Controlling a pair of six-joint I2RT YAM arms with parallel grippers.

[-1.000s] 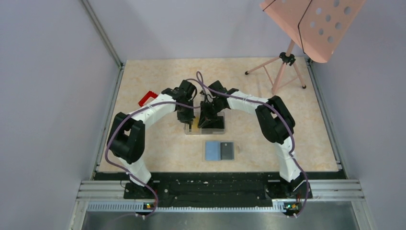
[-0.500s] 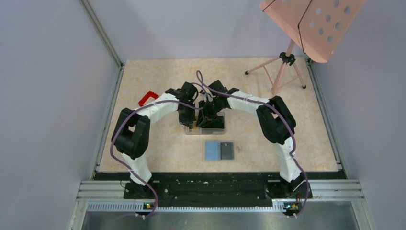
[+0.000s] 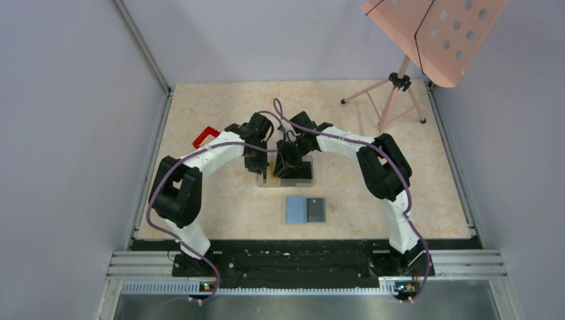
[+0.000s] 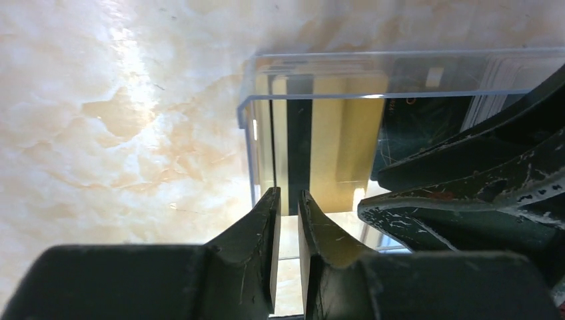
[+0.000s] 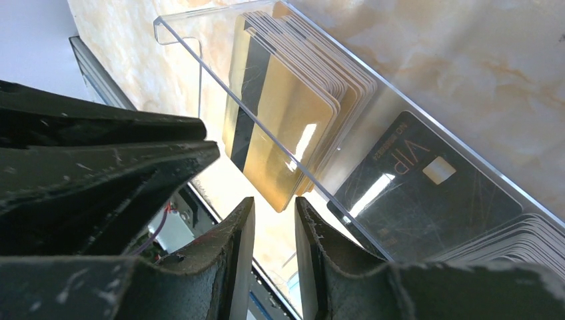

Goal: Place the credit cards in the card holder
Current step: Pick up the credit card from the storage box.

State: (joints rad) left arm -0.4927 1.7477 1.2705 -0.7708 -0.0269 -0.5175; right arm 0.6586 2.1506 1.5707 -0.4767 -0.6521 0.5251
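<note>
A clear plastic box in mid-table holds a stack of yellow-gold credit cards with a black stripe, lying flat, and black cards beside them. The gold stack also shows in the right wrist view. My left gripper is over the box's left end, its jaws a narrow gap apart and empty, tips just short of the top gold card. My right gripper is close beside it, slightly open and empty, below that card's corner. The card holder lies open nearer me, blue lining up, a dark card on its right half.
A small red frame lies to the left of the arms. A pink music stand stands on its tripod at the back right. Both grippers crowd together over the box.
The left arm's elbow swung right and back to the left. Both grippers stay over the box, barely shifted. The wallet and the cards have not moved.
</note>
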